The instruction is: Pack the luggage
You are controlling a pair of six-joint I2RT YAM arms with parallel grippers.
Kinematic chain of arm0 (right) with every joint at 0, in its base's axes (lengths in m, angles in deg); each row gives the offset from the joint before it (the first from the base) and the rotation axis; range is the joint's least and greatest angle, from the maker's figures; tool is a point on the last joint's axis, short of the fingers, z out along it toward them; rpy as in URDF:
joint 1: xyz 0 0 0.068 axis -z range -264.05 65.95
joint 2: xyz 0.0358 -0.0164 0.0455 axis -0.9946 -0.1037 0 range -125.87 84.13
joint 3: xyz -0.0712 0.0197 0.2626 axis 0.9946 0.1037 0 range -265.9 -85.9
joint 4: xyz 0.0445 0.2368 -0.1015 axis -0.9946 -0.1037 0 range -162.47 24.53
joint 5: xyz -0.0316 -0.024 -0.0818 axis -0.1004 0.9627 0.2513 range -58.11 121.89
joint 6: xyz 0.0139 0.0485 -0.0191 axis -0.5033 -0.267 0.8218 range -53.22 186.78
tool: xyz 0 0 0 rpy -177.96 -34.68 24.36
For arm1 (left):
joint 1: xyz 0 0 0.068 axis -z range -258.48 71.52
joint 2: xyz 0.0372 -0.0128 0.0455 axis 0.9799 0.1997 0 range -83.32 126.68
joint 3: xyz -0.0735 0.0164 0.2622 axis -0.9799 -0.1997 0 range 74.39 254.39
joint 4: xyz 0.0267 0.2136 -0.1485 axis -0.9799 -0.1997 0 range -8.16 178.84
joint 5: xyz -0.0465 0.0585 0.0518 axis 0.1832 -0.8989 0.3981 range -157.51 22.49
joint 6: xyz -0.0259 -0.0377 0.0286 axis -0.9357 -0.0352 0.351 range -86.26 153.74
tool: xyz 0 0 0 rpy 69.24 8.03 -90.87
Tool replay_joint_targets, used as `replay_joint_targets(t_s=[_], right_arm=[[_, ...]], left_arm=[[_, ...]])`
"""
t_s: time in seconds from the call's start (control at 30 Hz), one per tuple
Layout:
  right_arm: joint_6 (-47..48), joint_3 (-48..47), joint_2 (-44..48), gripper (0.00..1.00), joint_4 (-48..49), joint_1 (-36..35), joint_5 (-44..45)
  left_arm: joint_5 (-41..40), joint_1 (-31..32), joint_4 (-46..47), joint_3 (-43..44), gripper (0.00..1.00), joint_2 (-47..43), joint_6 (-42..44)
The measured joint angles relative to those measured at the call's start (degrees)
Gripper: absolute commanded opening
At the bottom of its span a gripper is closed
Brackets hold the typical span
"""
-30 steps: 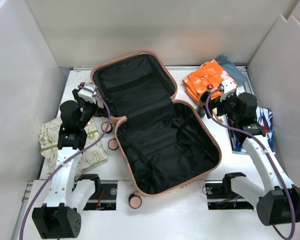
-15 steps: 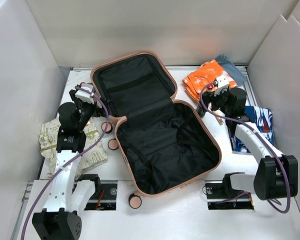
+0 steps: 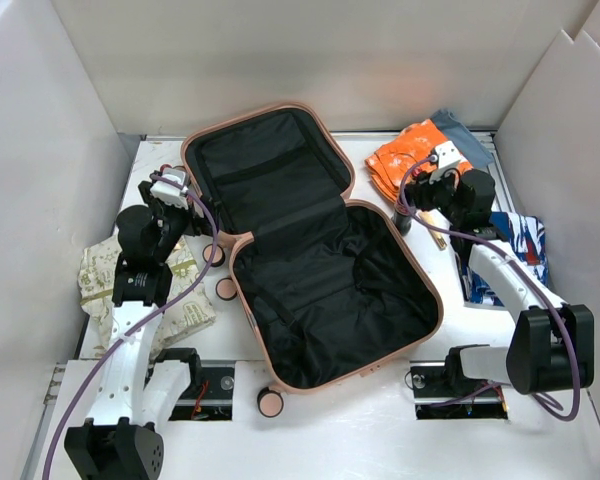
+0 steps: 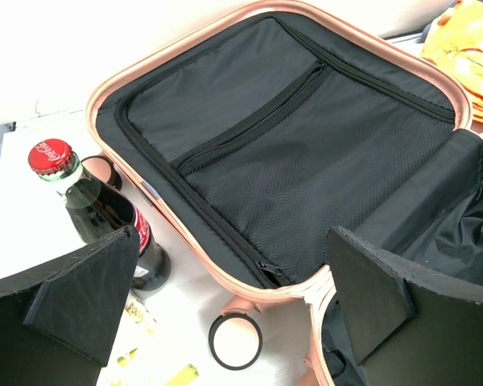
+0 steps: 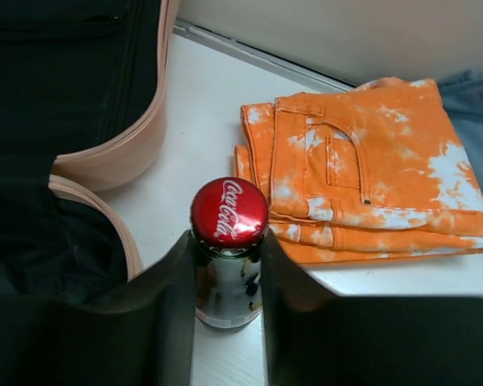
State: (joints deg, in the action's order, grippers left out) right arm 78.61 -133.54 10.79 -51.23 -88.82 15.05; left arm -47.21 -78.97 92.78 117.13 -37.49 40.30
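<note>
Now red-capped glass cola bottle (image 5: 229,211) is clamped at its neck by right gripper (image 5: 228,269).
Lift into open pale pink hard-shell luggage (image 3: 310,262) judged needed next; left gripper (image 4: 229,269) spread wide.

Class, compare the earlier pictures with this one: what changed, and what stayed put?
The right gripper reached farther from the bases, toward the orange clothes, and its fingers now seem to clamp a cola bottle. The left gripper, open, the luggage and the clothes stayed about as they were.
</note>
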Motion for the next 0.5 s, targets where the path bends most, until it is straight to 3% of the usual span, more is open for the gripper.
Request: replay_joint_targets(t_s=[0.03,0.07,0.3,0.5], right_arm=[[-0.3,0.0,0.0,0.05,0.0,0.0,-0.3],[0.0,0.0,0.0,0.00,0.1,0.0,-0.5],[0.6,0.0,1.3,0.00,-1.8,-0.1,0.6],[4.2,-3.3,5.7,0.00,-11.9,-1.4,6.8]], left_arm=[[0.0,0.0,0.0,0.0,1.00,0.0,0.0],[0.0,0.0,0.0,0.0,1.00,0.0,0.0],[0.0,0.0,0.0,-0.1,1.00,0.0,0.0],[-0.7,0.0,0.0,-0.8,1.00,0.0,0.0]])
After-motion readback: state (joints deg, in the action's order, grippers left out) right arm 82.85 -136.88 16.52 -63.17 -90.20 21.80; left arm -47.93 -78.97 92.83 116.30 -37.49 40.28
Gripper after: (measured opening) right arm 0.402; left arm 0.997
